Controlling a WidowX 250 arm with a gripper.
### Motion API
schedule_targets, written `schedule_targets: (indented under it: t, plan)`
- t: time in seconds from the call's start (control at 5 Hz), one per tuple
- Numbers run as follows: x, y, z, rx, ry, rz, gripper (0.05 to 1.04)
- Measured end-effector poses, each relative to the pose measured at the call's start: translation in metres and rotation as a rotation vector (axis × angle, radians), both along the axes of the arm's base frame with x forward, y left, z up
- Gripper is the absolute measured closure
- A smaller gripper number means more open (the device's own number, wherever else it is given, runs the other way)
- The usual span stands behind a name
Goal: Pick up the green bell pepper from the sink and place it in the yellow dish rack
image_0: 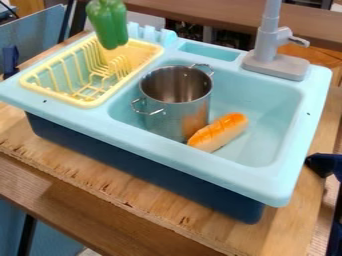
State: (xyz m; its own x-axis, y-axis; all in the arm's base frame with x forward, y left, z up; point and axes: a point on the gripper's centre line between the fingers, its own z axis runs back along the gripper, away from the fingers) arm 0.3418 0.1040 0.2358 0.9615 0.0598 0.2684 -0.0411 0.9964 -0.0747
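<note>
The top edge crops the green pepper [109, 23] and the grey faucet [269, 41].

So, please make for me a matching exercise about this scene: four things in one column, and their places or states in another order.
1. Green bell pepper
2. Shiny metal two-handled pot
3. Orange-topped bread loaf
4. Grey plastic faucet

A. Lying in the basin
B. On the back rim of the pale blue sink
C. In the air, near the yellow plastic rack
D. Standing upright, open at the top

Pairs: 1-C, 2-D, 3-A, 4-B
</note>
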Motion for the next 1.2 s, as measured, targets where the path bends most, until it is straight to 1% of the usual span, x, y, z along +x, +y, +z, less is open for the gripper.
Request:
schedule_targets:
  t: [0.2, 0.6, 0.8, 1.0, 1.2]
  plan:
    - [0.008, 0.004, -0.014, -0.005, 0.039, 0.008, 1.015]
    - [0.021, 0.010, -0.022, -0.002, 0.047, 0.009, 1.015]
    - [0.030, 0.014, -0.034, -0.005, 0.071, 0.012, 1.015]
    - [0.036, 0.017, -0.043, -0.008, 0.081, 0.016, 1.015]
    - [0.044, 0.015, -0.054, -0.008, 0.108, 0.014, 1.015]
